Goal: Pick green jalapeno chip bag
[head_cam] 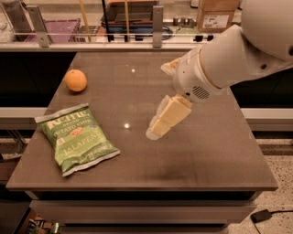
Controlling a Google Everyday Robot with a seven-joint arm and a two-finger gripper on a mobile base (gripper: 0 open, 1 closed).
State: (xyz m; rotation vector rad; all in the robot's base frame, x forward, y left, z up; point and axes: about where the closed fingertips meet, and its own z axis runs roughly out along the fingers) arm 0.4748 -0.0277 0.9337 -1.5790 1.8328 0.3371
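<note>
The green jalapeno chip bag [75, 139] lies flat on the front left of the brown table [197, 160], with white crimped ends and white lettering facing up. My gripper [155, 130] hangs from the white arm [229, 55] over the middle of the table, pointing down and to the left. It is to the right of the bag and apart from it. Nothing shows in it.
An orange [75, 80] sits at the back left of the table, behind the bag. My gripper's other finger peeks out behind the arm. A counter with a rail, a purple basket [62, 28] and a cardboard box [216, 13] runs along the back.
</note>
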